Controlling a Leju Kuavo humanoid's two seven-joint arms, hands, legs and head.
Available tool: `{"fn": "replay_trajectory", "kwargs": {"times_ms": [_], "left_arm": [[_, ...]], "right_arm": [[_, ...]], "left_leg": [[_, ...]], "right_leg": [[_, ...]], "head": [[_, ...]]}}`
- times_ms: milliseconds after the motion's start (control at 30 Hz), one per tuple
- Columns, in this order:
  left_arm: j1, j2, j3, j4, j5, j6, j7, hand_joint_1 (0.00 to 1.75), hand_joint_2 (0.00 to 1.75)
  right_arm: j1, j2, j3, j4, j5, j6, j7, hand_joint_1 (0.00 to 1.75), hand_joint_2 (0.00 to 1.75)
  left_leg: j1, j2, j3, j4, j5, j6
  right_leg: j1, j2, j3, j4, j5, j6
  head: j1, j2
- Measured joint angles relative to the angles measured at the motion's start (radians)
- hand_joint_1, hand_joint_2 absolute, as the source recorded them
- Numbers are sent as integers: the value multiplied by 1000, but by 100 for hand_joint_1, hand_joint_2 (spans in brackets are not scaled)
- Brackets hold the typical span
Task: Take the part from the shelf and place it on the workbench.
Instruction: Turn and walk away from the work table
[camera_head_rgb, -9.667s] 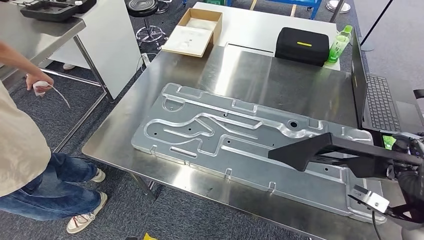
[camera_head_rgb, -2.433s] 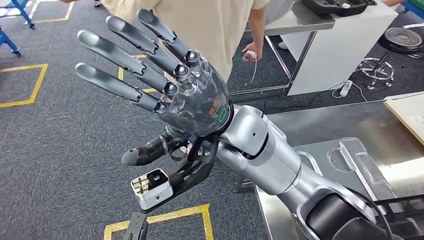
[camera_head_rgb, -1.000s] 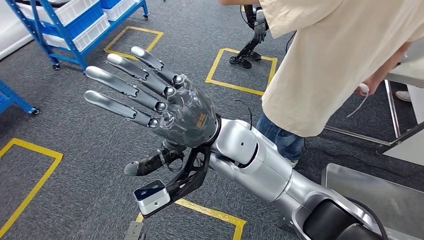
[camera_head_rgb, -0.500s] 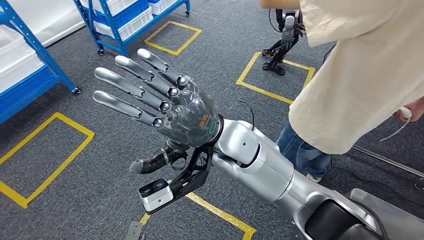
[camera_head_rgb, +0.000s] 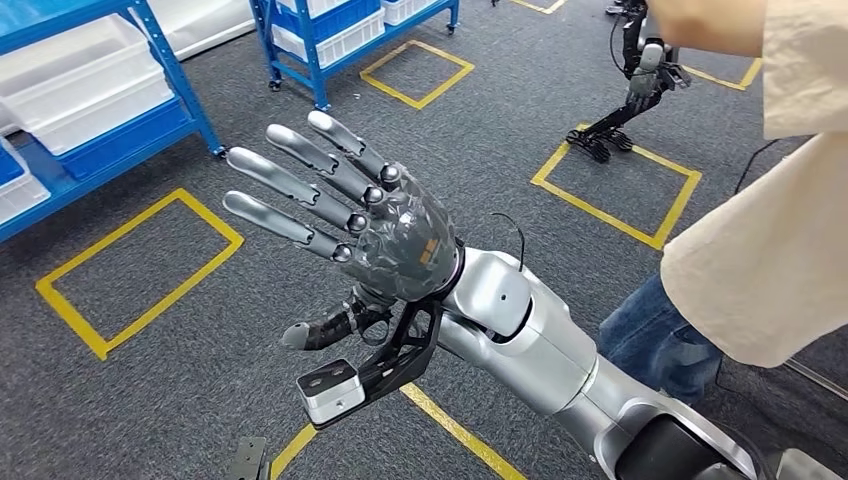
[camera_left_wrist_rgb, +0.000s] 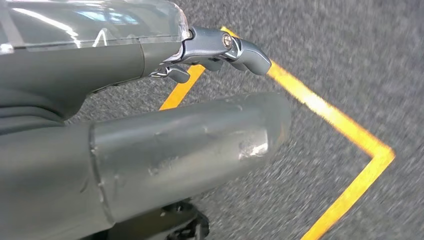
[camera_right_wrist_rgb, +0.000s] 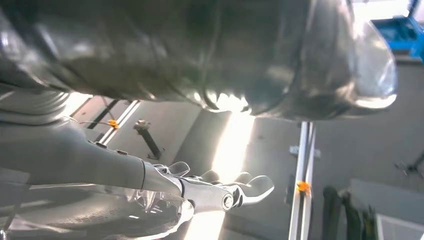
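My right hand (camera_head_rgb: 375, 225) is raised in front of me in the head view, fingers spread wide and thumb out below, holding nothing. Its silver arm (camera_head_rgb: 540, 345) comes in from the lower right. The right wrist view has the same hand's fingers (camera_right_wrist_rgb: 220, 192) apart with nothing between them. My left hand (camera_left_wrist_rgb: 150, 145) hangs over grey carpet, thumb out and a finger above it, with nothing in its grasp. Blue shelves (camera_head_rgb: 170, 70) with white bins (camera_head_rgb: 80, 85) stand at the far left, and a second blue shelf (camera_head_rgb: 330, 35) stands further back.
A person in a beige shirt (camera_head_rgb: 770, 230) and jeans (camera_head_rgb: 655, 335) stands close on the right. Yellow tape squares (camera_head_rgb: 140, 265) mark the grey carpet. Another robot's dark legs (camera_head_rgb: 635, 85) stand at the back right.
The whole picture has shifted: my view has turned towards the blue shelves, which now show more fully, and the person has slid to the right edge. My right hand stays spread and empty.
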Motion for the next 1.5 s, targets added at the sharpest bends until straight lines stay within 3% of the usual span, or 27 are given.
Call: {"fn": "replay_trajectory", "kwargs": {"times_ms": [33,100,167,233,300,367,400,433,467,533,600,667,733,833,867,900,933,967,1033,1100,1167,1200,1267,1333,1400,1433,1500], "left_arm": [[-3,0,1,0,-3,-3,-5,0,0],[-9,0,1,0,-9,-13,-13,0,0],[-12,1,2,0,-12,-20,-18,0,0],[-13,3,2,-1,-12,-22,-19,0,0],[-18,3,2,-1,-12,-23,-19,0,0],[-20,3,2,-1,-11,-30,-21,0,0],[-19,4,2,-1,-10,-35,-23,0,0],[-18,4,2,-1,-9,-41,-26,0,0],[-18,4,2,-1,-8,-49,-29,0,0],[-21,4,2,-1,-5,-64,-35,0,0],[-24,3,2,-1,-3,-75,-38,0,0],[-22,1,2,-1,-1,-80,-38,0,0],[-19,-1,2,-1,-1,-83,-38,0,0],[-19,-5,3,-1,-1,-85,-37,0,0],[-18,-6,3,-1,-1,-86,-36,0,0],[-16,-6,3,-1,0,-87,-36,0,0],[-15,-7,3,-1,0,-88,-36,0,0],[-14,-8,3,-1,0,-90,-35,0,0],[-15,-12,3,-1,0,-92,-35,0,0],[-18,-16,3,-1,1,-94,-34,0,0],[-17,-17,3,-1,1,-95,-32,0,0],[-16,-17,3,-1,0,-95,-32,0,0],[-17,-17,3,-1,-1,-95,-31,0,0],[-23,-17,3,-1,-3,-96,-31,0,0],[-24,-16,3,-1,-4,-96,-31,0,0],[-24,-16,3,-1,-4,-97,-31,0,0],[-23,-15,3,-1,-4,-100,-31,0,0]], "right_arm": [[1,0,-4,-3,0,0,-3,0,0],[3,0,-11,-6,0,0,-7,0,0],[4,2,-13,-9,1,0,-8,0,0],[4,5,-14,-11,2,0,-8,0,0],[6,7,-15,-12,3,0,-8,0,0],[11,7,-15,-13,5,0,-8,0,0],[14,7,-16,-13,6,0,-8,0,0],[16,7,-16,-13,7,0,-8,0,0],[17,7,-16,-13,8,0,-8,0,0],[17,7,-16,-14,10,0,-6,0,0],[17,7,-16,-14,12,0,-5,0,0],[17,7,-16,-14,13,0,-4,0,0],[16,7,-16,-14,13,0,-3,0,0],[19,2,-16,-12,14,0,-1,0,0],[21,0,-16,-11,14,0,-1,0,0],[23,-2,-16,-9,14,0,-1,0,0],[24,-4,-16,-8,14,0,0,0,0],[24,-4,-16,-8,14,0,0,0,0],[23,-5,-16,-8,14,0,0,0,0],[22,-6,-16,-7,15,0,3,0,0],[21,-7,-16,-7,17,0,9,0,0],[20,-7,-16,-7,19,0,12,0,0],[17,-8,-16,-7,23,0,15,0,0],[17,-8,-16,-6,26,0,17,0,0],[20,-9,-16,-6,26,0,18,0,0],[20,-10,-16,-5,26,0,19,0,0],[20,-10,-16,-5,25,0,21,0,0]], "left_leg": [[0,-13,-2,1,1,-3],[4,-35,-7,0,4,-13],[9,-51,-11,-3,6,-26],[4,-15,-25,28,-16,-35],[1,50,-75,136,-73,-40],[5,78,-131,249,-113,-46],[7,83,-138,264,-109,-49],[9,88,-125,238,-88,-52],[11,99,-92,176,-54,-53],[6,144,-24,45,-9,-48],[-2,164,-2,-3,-4,-35],[-2,139,-3,-4,-2,-23],[2,115,1,-9,1,-11],[2,79,1,-10,4,1],[1,65,0,-10,4,2],[0,51,0,-9,4,3],[-1,36,0,-8,4,3],[-2,20,1,-7,4,2],[-2,-7,-1,-4,5,0],[1,-29,-8,-3,7,-9],[5,-50,-13,-7,11,-23],[4,-40,-14,-5,9,-29],[-1,15,-35,40,-21,-40],[3,70,-91,160,-82,-50],[9,83,-137,256,-114,-59],[11,85,-134,254,-103,-61],[13,90,-71,141,-43,-61]], "right_leg": [[0,22,24,-58,23,-4],[2,47,45,-108,32,-7],[2,25,53,-120,35,-10],[-3,-2,65,-136,41,-18],[-3,-31,73,-145,43,-24],[0,-61,74,-145,41,-25],[0,-74,74,-144,39,-25],[0,-87,75,-143,36,-23],[-1,-100,76,-140,33,-20],[3,-120,78,-134,24,-11],[10,-136,80,-130,18,-2],[12,-153,84,-129,12,7],[6,-128,78,-100,-14,17],[0,-54,-5,79,-104,22],[0,-45,-37,136,-122,22],[0,-41,-56,162,-120,20],[0,-38,-56,150,-98,16],[1,-31,-38,100,-60,11],[0,13,18,-37,10,-1],[0,46,48,-109,31,-7],[1,33,54,-119,30,-9],[0,20,59,-126,33,-13],[-6,-7,71,-140,39,-21],[-3,-32,75,-144,38,-26],[-1,-52,74,-142,36,-26],[-1,-60,74,-141,34,-25],[-2,-69,76,-138,30,-20]], "head": [[0,0],[0,0],[0,0],[-1,0],[-2,0],[-2,0],[-2,0],[-2,0],[-2,0],[-2,0],[-1,0],[-1,0],[-1,0],[-1,0],[-1,0],[-1,0],[-1,0],[-1,0],[-1,0],[-1,0],[0,0],[-1,0],[-2,0],[-3,0],[-2,0],[-3,0],[-3,0]]}}
